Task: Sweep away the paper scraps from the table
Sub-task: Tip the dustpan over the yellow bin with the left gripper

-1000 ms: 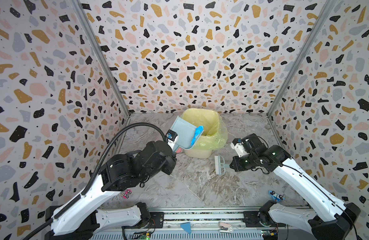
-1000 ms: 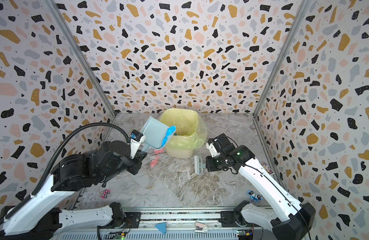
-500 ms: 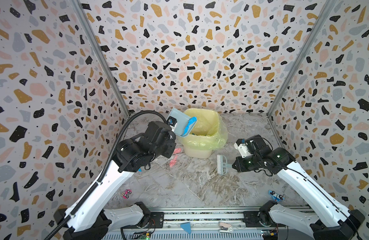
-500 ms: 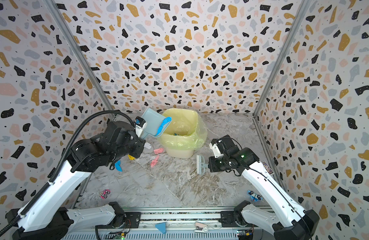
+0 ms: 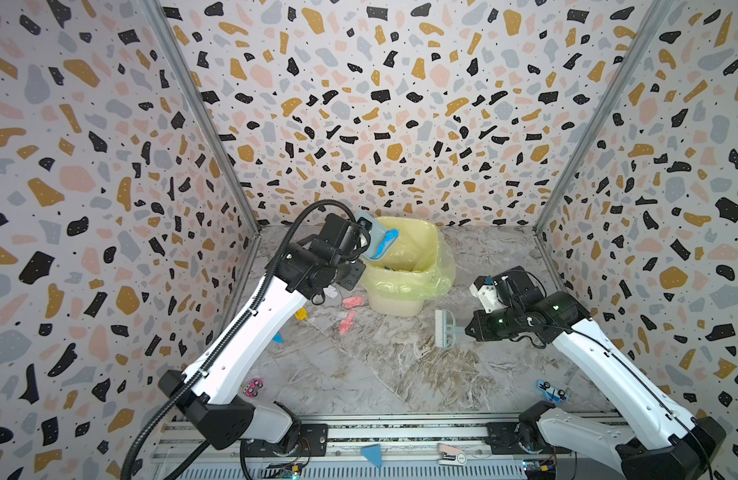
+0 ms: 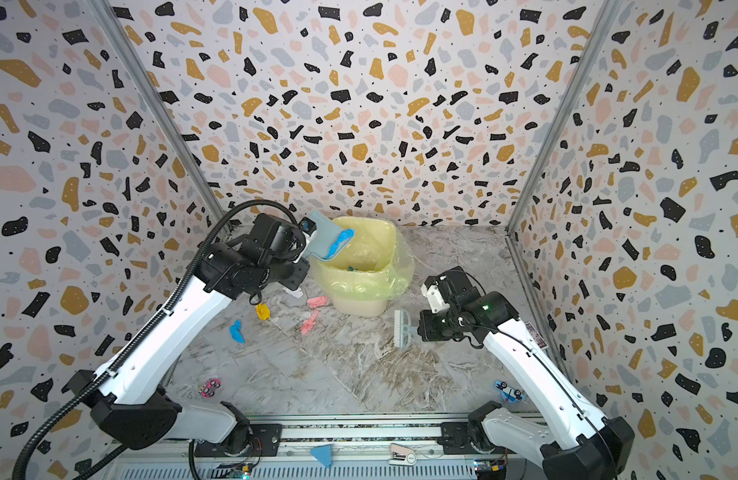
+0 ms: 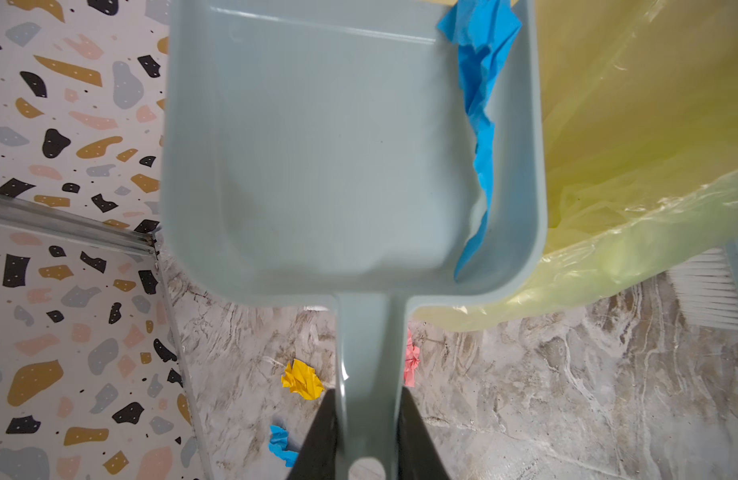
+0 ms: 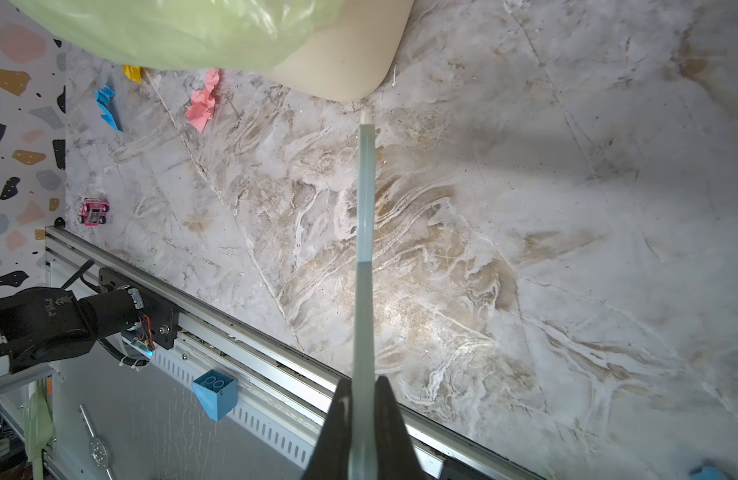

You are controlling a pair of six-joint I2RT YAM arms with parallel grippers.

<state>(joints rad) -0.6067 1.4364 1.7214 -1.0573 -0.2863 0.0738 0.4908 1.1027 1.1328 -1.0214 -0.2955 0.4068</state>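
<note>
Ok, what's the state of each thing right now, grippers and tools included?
Cream bin with yellow bag liner: upright, open, scraps inside.
Pale blue plastic dustpan: tipped over the bin, one bright blue paper scrap inside.
Pale blue hand brush with white bristles: held sideways beside the bin.
Left gripper: shut on the dustpan's handle.
Right gripper: shut on the brush's handle.
Pink, yellow and blue paper scraps: loose on the marble table.

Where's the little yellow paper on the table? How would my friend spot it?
Start at the cream bin lined with a yellow bag, at the back of the marble table. Left of it in both top views, a few crumpled scraps lie on the marble. The yellow scrap is the only bright yellow one, between two pink scraps and a blue scrap.
</note>
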